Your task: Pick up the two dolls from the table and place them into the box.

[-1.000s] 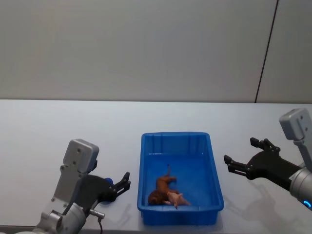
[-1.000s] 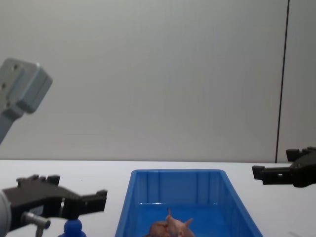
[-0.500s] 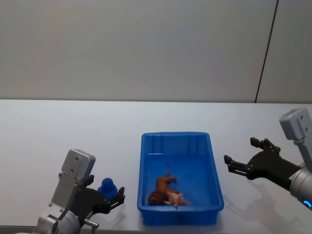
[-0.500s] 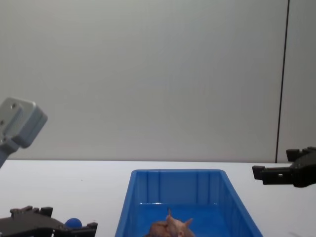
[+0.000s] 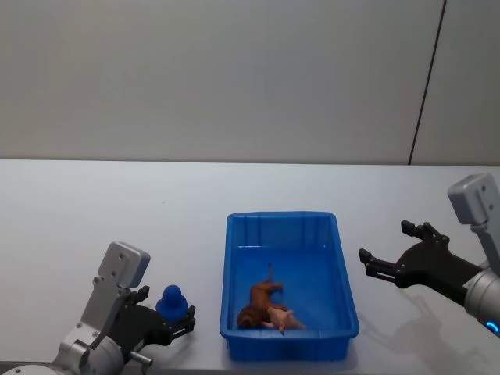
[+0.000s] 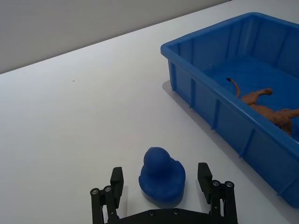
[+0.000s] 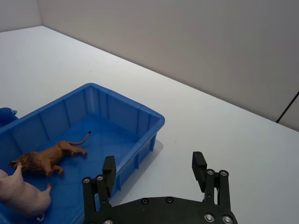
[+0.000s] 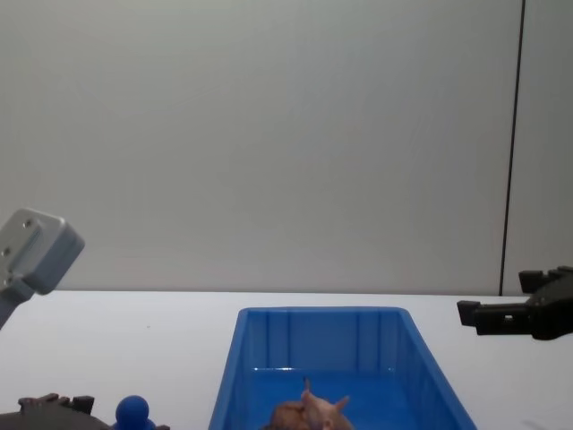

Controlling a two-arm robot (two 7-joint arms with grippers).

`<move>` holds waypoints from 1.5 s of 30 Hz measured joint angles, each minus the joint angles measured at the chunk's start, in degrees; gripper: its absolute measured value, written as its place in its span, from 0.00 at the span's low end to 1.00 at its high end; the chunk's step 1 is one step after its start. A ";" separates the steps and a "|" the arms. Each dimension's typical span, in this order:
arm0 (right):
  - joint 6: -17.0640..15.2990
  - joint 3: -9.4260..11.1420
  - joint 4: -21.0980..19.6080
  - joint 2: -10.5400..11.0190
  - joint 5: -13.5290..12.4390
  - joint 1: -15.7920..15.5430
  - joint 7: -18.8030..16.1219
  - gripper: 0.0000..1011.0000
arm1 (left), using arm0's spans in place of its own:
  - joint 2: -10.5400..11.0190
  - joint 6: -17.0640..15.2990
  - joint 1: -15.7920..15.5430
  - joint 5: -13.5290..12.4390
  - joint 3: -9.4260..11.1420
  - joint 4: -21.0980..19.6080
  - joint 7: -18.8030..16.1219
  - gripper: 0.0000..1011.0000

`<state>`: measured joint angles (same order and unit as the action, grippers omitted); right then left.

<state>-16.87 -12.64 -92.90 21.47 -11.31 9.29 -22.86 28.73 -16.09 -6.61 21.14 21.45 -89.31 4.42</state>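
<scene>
Nearest the robot, the left gripper [image 5: 178,322] sits low over the pale grey surface [image 5: 117,211] with its black fingers [image 6: 117,180] spread to either side of the small blue round-headed plastic figure [image 6: 161,175], not touching it. That figure stands on the surface just beside the left wall of the large bright blue rectangular plastic bin [image 5: 344,281]. Inside the bin, towards its near end, the brown maned toy lion [image 5: 258,303] lies on its side with its tail pointing to the far end, and the pinkish-tan toy animal [image 5: 283,318] lies touching it. To the right of the bin, the right gripper [image 5: 387,256] hangs above the surface with its fingers [image 7: 200,163] spread and nothing between them.
</scene>
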 joint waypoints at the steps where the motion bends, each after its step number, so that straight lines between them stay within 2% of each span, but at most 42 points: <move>1: 0.00 0.00 0.00 0.00 0.00 0.00 0.00 0.99 | -0.12 0.00 -0.35 -0.20 -0.06 0.61 0.60 0.99; 9: 0.00 0.00 0.00 0.00 0.00 0.00 0.00 0.99 | -0.83 -0.72 -2.06 -1.47 -0.23 3.53 3.66 0.97; 15: 0.00 0.00 0.00 0.00 0.00 0.00 0.00 0.99 | -1.32 -0.91 -3.08 -2.22 -0.34 5.33 5.10 0.85; 16: 0.00 0.00 0.00 0.00 0.00 0.00 0.00 0.99 | -1.37 -0.90 -3.20 -2.28 -0.37 5.56 5.24 0.79; 21: 0.00 0.00 0.00 0.00 0.00 0.00 0.00 0.99 | -1.58 -0.69 -3.66 -2.66 -0.44 6.39 5.89 0.67; 22: 0.00 0.00 0.00 0.00 0.00 0.00 0.00 0.99 | -1.64 -0.66 -3.82 -2.76 -0.48 6.61 6.04 0.61; 23: 0.00 0.00 0.00 0.00 0.00 0.00 0.00 0.99 | -1.65 -0.65 -3.87 -2.86 -0.49 6.69 6.12 0.59; 30: 0.00 0.00 0.00 0.00 0.00 0.00 0.00 0.99 | -1.67 -0.98 -4.36 -3.92 -0.72 6.70 6.55 0.53; 36: -0.01 0.00 0.00 0.00 -0.01 0.00 0.00 0.99 | -1.69 -1.25 -5.45 -5.90 -0.97 5.31 7.54 0.50; 40: 0.00 0.00 0.00 0.00 -0.01 0.00 0.00 0.99 | -2.16 -1.09 -6.79 -7.68 -1.01 4.81 8.85 0.48; 45: -0.01 0.00 0.00 0.00 -0.01 0.00 0.00 0.99 | -3.99 0.21 -9.97 -10.68 -0.56 5.52 11.96 0.44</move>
<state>-16.88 -12.64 -92.90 21.47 -11.32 9.29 -22.85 24.74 -15.88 -16.58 10.46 20.90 -83.80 16.38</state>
